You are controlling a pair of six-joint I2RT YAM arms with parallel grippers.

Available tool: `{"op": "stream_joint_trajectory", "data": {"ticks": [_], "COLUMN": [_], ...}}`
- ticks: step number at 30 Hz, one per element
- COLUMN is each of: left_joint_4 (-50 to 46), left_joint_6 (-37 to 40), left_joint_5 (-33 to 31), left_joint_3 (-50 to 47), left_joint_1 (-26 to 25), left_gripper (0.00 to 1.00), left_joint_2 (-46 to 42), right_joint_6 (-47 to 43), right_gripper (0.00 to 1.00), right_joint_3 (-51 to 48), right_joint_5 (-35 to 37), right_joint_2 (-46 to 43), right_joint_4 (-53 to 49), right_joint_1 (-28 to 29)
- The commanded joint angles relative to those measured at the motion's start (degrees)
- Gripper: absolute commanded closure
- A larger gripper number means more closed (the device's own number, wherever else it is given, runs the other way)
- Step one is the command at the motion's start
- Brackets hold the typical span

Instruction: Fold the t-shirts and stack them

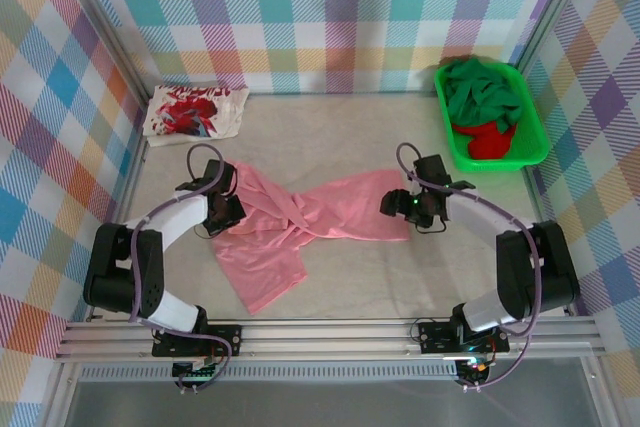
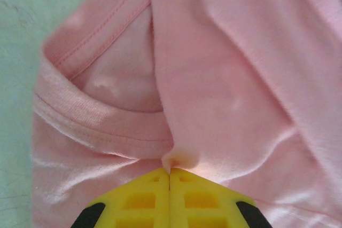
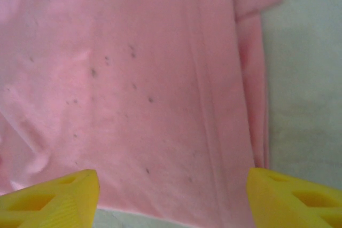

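Yellow fingers (image 2: 141,198) of the left gripper (image 2: 170,170) fill the bottom of the left wrist view. They are pressed together with no gap and pinch a small nub of the salmon-pink t-shirt (image 2: 235,78) just below its ribbed collar (image 2: 101,121). That view alone shows the collar's double stitching and a long fold running up from the pinch. From above, the left gripper (image 1: 228,209) sits at the left end of the same shirt.

At the far left of the table (image 1: 350,127), against the plaid walls (image 1: 300,7), lies the white t-shirt (image 1: 195,112), folded into a flat rectangle, with red splashes. Its print is too small to tell whether it carries any lettering.

The salmon-pink t-shirt (image 1: 300,222) lies in the middle of the table between the two arms. It is twisted at its waist, with one part spread toward the near edge and another reaching right.

The right gripper (image 1: 392,204) is at that right end. In its own wrist view the right gripper (image 3: 172,177) has its fingers (image 3: 59,198) spread wide with nothing between them, above the shirt's (image 3: 133,78) edge. Whether they touch the cloth I cannot tell. This view shows small dark specks on the pink cloth and a folded strip along its right side, neither visible from above.

Far right, a bright green tray (image 1: 445,112) holds the dark green t-shirt (image 1: 485,92), bunched up, with the red t-shirt (image 1: 490,142) in front of it.
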Motion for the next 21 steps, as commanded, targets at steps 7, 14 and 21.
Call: {"op": "stream_joint_trajectory", "data": {"ticks": [7, 14, 21], "left_joint_4": [-3.6, -3.6, -3.0], "left_joint_6": [-0.4, -0.4, -0.4], "left_joint_5": [0.7, 1.2, 2.2], "left_joint_3": [2.5, 3.4, 3.2], "left_joint_1": [0.6, 0.7, 0.7], "left_gripper": [1.00, 1.00, 1.00], "left_joint_2": [-7.1, -7.7, -7.2], "right_joint_6": [5.2, 5.0, 5.5], "right_gripper": [0.30, 0.37, 0.43], "right_joint_3": [-4.0, -4.1, -4.6], "right_joint_5": [-4.8, -8.0, -8.0], "right_joint_2": [-1.7, 0.7, 5.7], "right_joint_4": [-2.8, -0.6, 2.6], "right_joint_1": [-4.9, -5.1, -5.1]}}
